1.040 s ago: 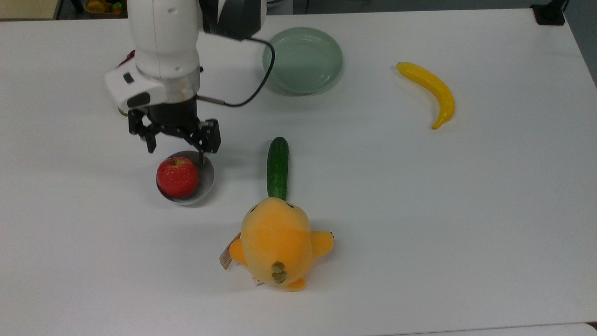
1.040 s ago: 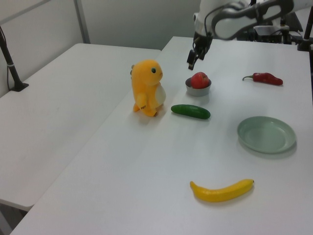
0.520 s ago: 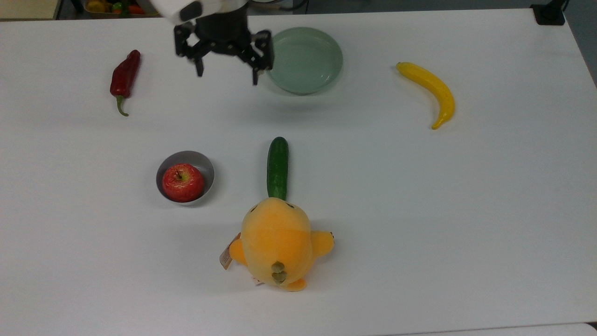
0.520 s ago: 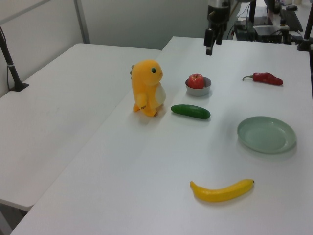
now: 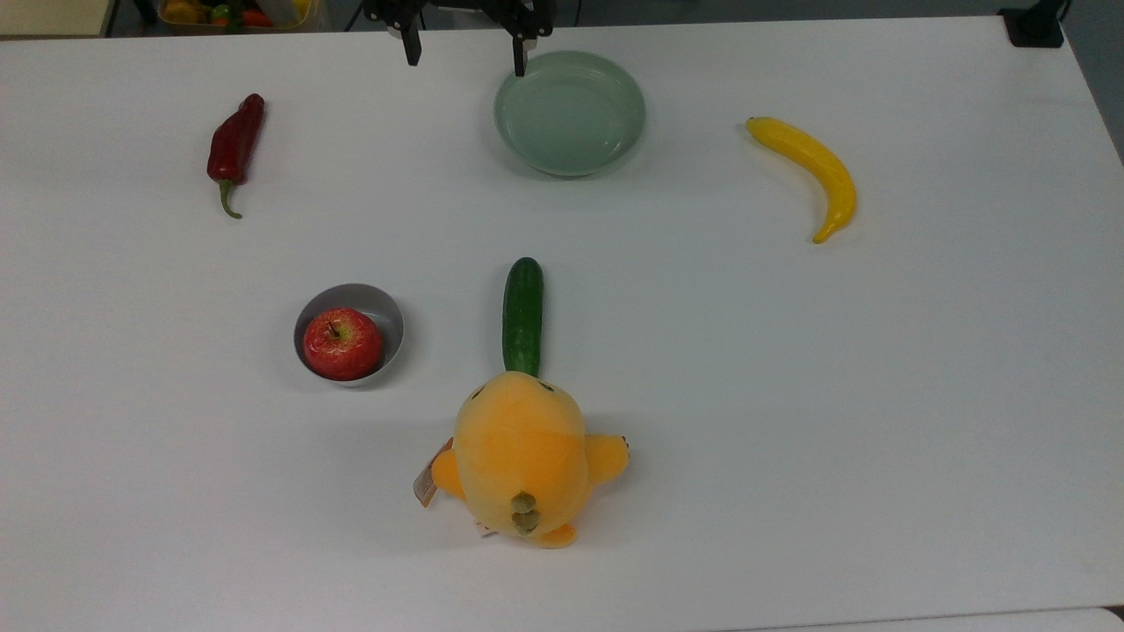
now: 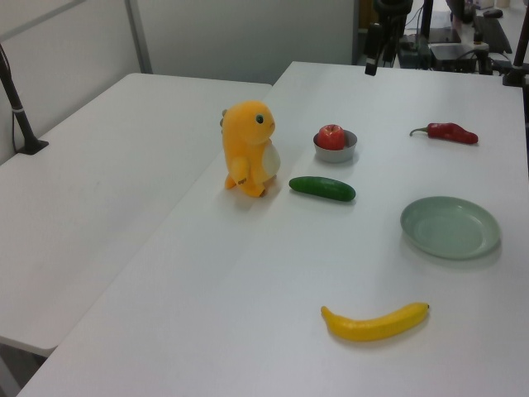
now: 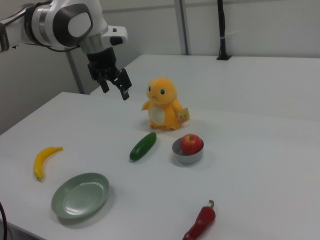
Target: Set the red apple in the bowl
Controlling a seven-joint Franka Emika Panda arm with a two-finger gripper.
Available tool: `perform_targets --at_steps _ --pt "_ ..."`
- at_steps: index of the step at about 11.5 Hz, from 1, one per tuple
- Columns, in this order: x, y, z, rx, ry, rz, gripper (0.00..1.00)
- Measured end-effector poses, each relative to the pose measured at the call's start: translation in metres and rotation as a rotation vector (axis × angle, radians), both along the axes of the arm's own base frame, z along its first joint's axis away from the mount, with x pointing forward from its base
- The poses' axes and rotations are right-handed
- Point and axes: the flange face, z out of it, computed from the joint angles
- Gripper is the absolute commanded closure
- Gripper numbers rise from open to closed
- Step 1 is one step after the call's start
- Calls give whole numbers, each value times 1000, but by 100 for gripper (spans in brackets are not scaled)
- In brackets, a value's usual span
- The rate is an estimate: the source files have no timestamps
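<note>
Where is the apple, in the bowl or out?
In. The red apple sits inside the grey bowl, stem up, with the rim around it.

The robot arm [image 7: 60, 22] is big, round and white, with smooth, shiny shells. A dark grey ring sits where two of its parts join. A small white box with dark spots sticks out near its end. Below that is a black gripper [image 7: 115, 86] with two thin black fingers [image 7: 124, 92] and little black bars that link them.

Apple [image 5: 342, 343] in bowl [image 5: 384, 313], cucumber [image 5: 522, 315] at the top view's right.
</note>
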Motion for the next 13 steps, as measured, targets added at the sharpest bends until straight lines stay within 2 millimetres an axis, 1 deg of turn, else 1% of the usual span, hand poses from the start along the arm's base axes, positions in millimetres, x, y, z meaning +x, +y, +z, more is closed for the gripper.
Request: perform_targets --at_steps 3,7,13 --pt "-1 -3 -6 -1 12 -6 0" --pt "1 -1 -15 -4 27 4 0" --pt "1 0 -15 -3 29 7 0"
